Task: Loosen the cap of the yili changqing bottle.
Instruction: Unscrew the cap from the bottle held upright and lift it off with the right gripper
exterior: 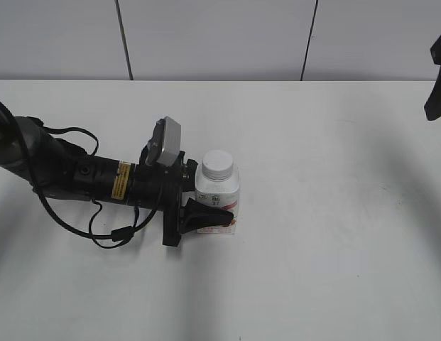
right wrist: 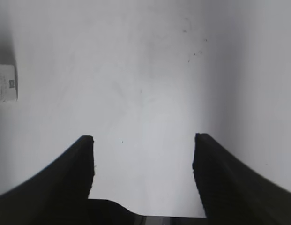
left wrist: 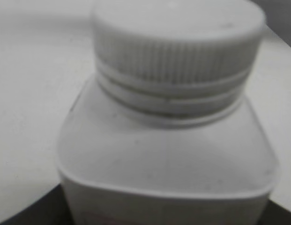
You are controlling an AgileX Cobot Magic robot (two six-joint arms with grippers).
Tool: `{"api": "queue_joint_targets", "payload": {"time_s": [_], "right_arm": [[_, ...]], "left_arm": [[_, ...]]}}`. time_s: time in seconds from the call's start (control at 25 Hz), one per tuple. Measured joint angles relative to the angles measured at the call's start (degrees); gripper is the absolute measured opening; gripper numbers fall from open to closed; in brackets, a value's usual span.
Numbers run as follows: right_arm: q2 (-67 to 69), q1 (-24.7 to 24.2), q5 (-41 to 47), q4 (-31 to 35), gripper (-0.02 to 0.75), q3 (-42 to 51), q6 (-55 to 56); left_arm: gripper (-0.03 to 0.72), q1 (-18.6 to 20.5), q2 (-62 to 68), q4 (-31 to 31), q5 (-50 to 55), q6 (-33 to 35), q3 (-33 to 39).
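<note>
My left gripper (exterior: 209,202) apparently clamps the bottle (exterior: 218,201) steady, so my empty, wide-open right gripper (right wrist: 143,140) can twist the cap (exterior: 219,163).

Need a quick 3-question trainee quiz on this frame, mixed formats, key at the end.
1. True or false: the cap is off the bottle and lying on the table.
2. Multiple choice: what does the left hand grip? A) the cap B) the bottle's body C) nothing
3. Short answer: is the right hand open or shut, and what lies between its fingers?

Key
1. False: the cap sits on the bottle's neck.
2. B: the fingers clamp the body below the cap.
3. Open, with only bare table between the fingers.
</note>
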Motion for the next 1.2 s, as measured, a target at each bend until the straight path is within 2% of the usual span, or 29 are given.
{"api": "queue_joint_targets", "payload": {"time_s": [0.32,0.52,0.76,0.96,1.2], "right_arm": [[9.31,0.00,2.22,-1.41,0.504,-6.96,2.18],[13.97,0.63,2.37,2.07,0.453,-12.41,5.97],[17.33,8.15,2.43,3.19,0.439,-18.08,14.94],[21.46,14.16,2.49,6.62,0.439,-20.60,18.42],[24.98,19.76,2.55,9.20,0.536,-23.83,19.38]], "left_arm": [[0.419,0.00,0.00,-0.15,0.00,0.00,0.00],[0.419,0.00,0.00,-0.10,0.00,-0.06,0.00],[0.419,0.00,0.00,-0.15,0.00,-0.10,0.00],[0.419,0.00,0.00,-0.19,0.00,-0.10,0.00],[0.419,0.00,0.00,-0.19,0.00,-0.17,0.00]]}}
